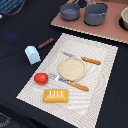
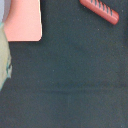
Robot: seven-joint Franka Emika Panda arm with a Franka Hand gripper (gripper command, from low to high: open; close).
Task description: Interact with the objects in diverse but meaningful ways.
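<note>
A dark cloth [image 1: 20, 35] covers the table, a pale striped placemat [image 1: 102, 65] lies on it, evenly lit.

We see a red tomato [image 1: 41, 78], a yellow-orange ridged bread block [image 1: 55, 95], a dark brown sausage stick [image 1: 45, 43], a pale blue carton [image 1: 32, 54], a tan plate [image 1: 73, 68], orange-handled cutlery [image 1: 91, 61], grey pots [image 1: 95, 13], a finely striped cream mat [image 1: 100, 85], and a black tabletop [image 1: 17, 35].

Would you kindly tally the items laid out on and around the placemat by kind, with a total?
Toy food and carton: 4 (tomato, bread block, sausage stick, blue carton)
Plates: 1
Cutlery: 2 (fork, knife)
Grey pots: 2
Total: 9
</note>
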